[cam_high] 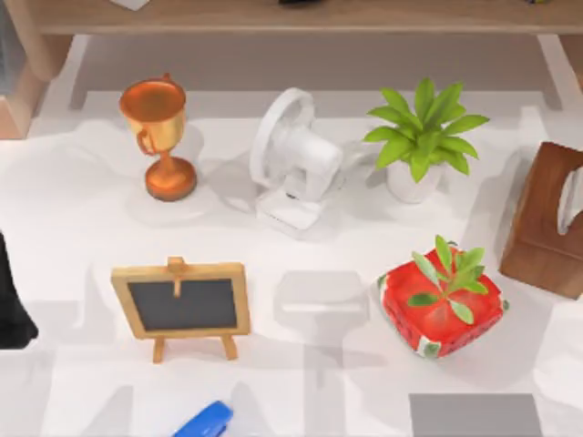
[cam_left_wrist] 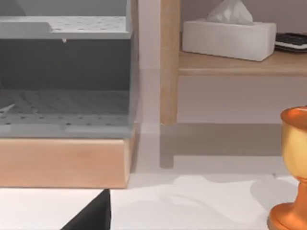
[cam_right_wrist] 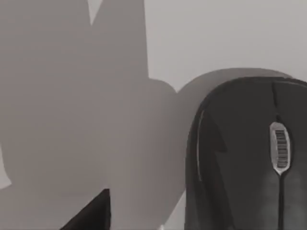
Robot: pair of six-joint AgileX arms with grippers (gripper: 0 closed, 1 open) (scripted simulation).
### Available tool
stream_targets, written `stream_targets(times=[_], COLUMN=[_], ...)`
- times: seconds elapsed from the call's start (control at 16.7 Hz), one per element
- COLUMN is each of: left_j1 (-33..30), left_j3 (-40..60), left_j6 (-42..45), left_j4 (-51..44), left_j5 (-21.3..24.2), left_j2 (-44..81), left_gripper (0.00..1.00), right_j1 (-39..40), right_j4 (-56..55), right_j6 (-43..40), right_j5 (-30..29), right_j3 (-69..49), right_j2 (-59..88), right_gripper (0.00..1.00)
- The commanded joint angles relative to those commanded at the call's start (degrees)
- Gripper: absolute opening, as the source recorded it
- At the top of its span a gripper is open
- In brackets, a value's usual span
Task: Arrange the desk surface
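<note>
The white desk surface (cam_high: pixel 82 218) carries a copper trophy (cam_high: pixel 157 137), a white desk fan (cam_high: pixel 293 159), a potted green plant (cam_high: pixel 421 146), a small chalkboard easel (cam_high: pixel 182 305) and a red watermelon-patterned pot with a plant (cam_high: pixel 442 300). My left arm (cam_high: pixel 14 300) is a black shape at the left edge, level with the easel. A black part of my left gripper (cam_left_wrist: pixel 91 215) shows in the left wrist view, with the trophy (cam_left_wrist: pixel 292 167) off to one side. The right wrist view has a black part of my right gripper (cam_right_wrist: pixel 91 211) close to a black mouse (cam_right_wrist: pixel 249 158) on a shaded surface.
A brown wooden tissue box (cam_high: pixel 547 223) stands at the right edge. A blue stapler (cam_high: pixel 205 421) and a grey square pad (cam_high: pixel 474 414) lie at the front. A light-wood shelf (cam_high: pixel 301 16) runs along the back, holding a white tissue box (cam_left_wrist: pixel 228 36). A grey drawer unit (cam_left_wrist: pixel 64 72) sits back left.
</note>
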State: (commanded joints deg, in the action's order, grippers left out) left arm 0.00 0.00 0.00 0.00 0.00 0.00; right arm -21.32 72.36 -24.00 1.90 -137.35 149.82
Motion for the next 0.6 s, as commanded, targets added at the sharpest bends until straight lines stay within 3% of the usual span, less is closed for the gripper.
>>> stream_targets(times=[0.6], left_j1=[0.0], left_j3=[0.0], left_j6=[0.0], left_j4=[0.0], left_j5=[0.0], left_j2=[0.0], left_gripper=[1.0], right_j1=[0.0], right_j4=[0.0], right_j6=[0.0], right_j5=[0.0], right_j3=[0.0], right_j2=[0.0], right_gripper=[0.25])
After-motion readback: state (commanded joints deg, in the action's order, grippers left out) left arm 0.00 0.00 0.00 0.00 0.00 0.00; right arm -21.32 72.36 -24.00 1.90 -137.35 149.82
